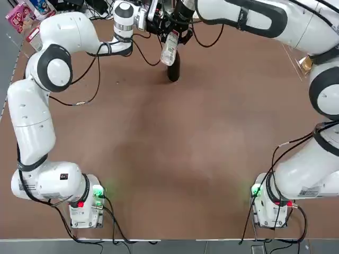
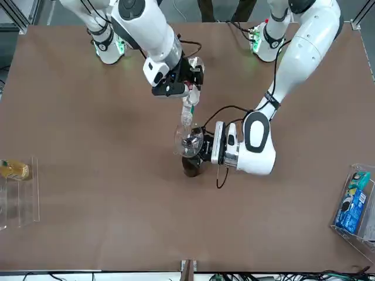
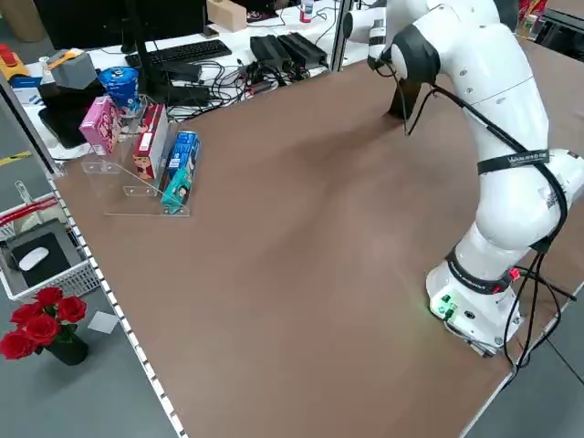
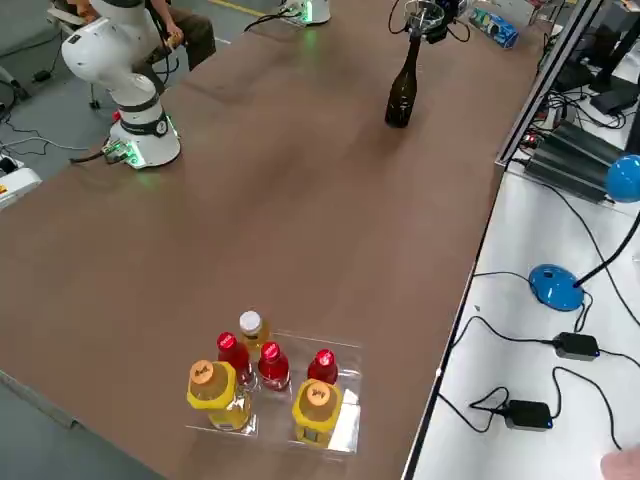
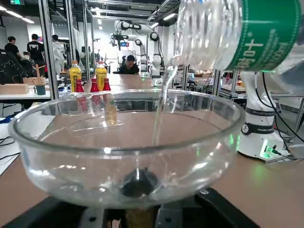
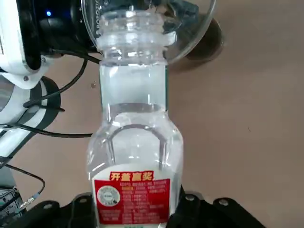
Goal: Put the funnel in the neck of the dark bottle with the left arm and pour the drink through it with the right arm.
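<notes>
**Clear Stream Runs Through Funnel Into Dark Bottle**

Top view: The clear drink bottle [image 1: 169,51] leans above the dark bottle [image 1: 174,72], on the side of the counter [image 1: 159,148] away from the arm bases, well in from both side edges.

Front view: The right tool [image 2: 192,88] grips the drink bottle, mouth down, above the funnel [image 2: 186,140]; the left tool [image 2: 193,151] is closed round the dark bottle's neck, just under the funnel.

Left side view: The left arm [image 3: 516,182] rises from its base by the counter's robot-side edge.

Right side view: The dark bottle stands upright beneath the funnel. Its glass should be stiff, smooth and breakable; the neck is the place to hold it.

Left wrist view: Liquid [image 5: 162,107] falls inside the funnel's rim. The light, rigid-looking cone could tip if knocked.

Right wrist view: The uncapped drink bottle lies between the right tool's fingers, held by its lower body, neck pointing away. Its thin plastic would likely flex and slip if wet, so a steady, gentle squeeze suits it.
</notes>
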### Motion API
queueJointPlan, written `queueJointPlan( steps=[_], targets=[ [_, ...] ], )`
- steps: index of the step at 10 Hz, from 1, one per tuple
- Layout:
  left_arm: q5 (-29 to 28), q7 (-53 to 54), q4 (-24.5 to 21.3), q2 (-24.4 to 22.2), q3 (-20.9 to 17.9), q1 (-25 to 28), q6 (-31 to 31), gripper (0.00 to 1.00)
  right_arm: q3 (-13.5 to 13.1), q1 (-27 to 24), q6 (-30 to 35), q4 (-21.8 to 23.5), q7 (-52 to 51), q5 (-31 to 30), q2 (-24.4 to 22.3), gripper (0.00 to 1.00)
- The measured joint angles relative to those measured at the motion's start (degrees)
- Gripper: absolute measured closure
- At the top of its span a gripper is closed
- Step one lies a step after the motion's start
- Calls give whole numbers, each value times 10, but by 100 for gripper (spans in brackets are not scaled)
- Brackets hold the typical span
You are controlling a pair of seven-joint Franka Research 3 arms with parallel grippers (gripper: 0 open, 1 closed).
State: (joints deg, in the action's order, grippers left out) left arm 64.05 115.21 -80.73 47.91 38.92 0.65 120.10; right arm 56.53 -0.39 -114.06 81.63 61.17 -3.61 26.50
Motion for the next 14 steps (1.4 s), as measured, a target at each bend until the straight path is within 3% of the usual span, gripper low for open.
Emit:
queueJointPlan(
  steps=[2, 5, 8, 12, 14],
  targets=[
    [0, 0, 0, 0, 0, 0, 0, 89, 0, 0, 1, 0, 0, -5, 1, 48],
    [0, 0, 0, 0, 0, 0, 1, 89, 17, 0, 5, -2, 0, -97, 1, 48],
    [0, 0, 0, 0, 0, 0, 2, 80, 22, -7, 64, -8, -33, -141, -18, 48],
    [0, 1, 0, 0, -1, 1, 2, 21, 16, -47, 135, -7, -174, -142, -60, 48],
    [-8, 2, 0, 0, -2, 4, 3, 0, -22, -56, 139, -8, -265, -122, -77, 48]
  ],
)
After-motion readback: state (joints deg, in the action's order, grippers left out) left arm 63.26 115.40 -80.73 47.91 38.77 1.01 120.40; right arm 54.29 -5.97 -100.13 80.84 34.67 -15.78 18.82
